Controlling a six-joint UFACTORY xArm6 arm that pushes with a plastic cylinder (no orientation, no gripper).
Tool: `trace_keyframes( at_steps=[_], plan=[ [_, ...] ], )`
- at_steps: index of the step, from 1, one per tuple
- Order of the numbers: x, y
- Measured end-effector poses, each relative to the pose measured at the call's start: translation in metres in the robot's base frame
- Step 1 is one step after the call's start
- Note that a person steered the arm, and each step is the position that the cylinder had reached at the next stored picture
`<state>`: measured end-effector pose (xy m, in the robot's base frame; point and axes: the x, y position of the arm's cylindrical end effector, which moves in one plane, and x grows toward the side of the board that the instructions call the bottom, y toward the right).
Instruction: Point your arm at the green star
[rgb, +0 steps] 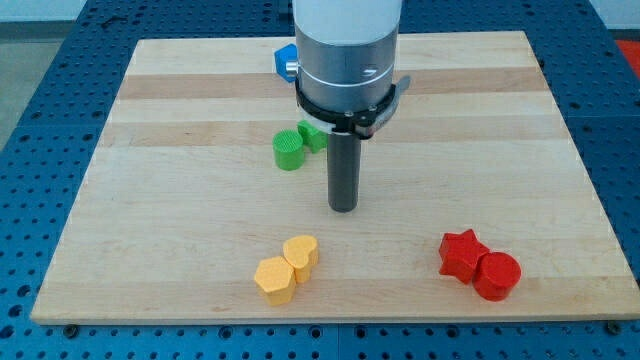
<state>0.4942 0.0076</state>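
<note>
My tip (343, 207) rests on the bare wood near the middle of the board, with nothing touching it; it is a plain dark rod with no jaws, so it holds nothing and has no contact with any block. The rod rises straight up into the grey and white arm body (347, 50), which fills the view's top centre. Just up and to the view's left of my tip stands the green cylinder (288, 150), and touching it on its right side is the green star (311, 136), whose right part is hidden behind the arm's collar, so its shape is only partly seen. The green star lies near my tip but apart from it, above and slightly left. Further up, a blue block (285, 60) peeks out from behind the arm; its shape cannot be made out. Toward the view's bottom, left of my tip, a yellow heart (301, 253) touches a yellow hexagon (274, 280). At the view's bottom right, well apart from my tip, a red star (460, 254) touches a red cylinder (496, 275). All sit on the wooden board (150, 230).
</note>
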Motion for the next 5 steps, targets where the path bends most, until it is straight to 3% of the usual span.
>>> trace_keyframes(
  at_steps=[2, 5],
  plan=[
    [-0.003, -0.002],
    [0.045, -0.002]
  ],
)
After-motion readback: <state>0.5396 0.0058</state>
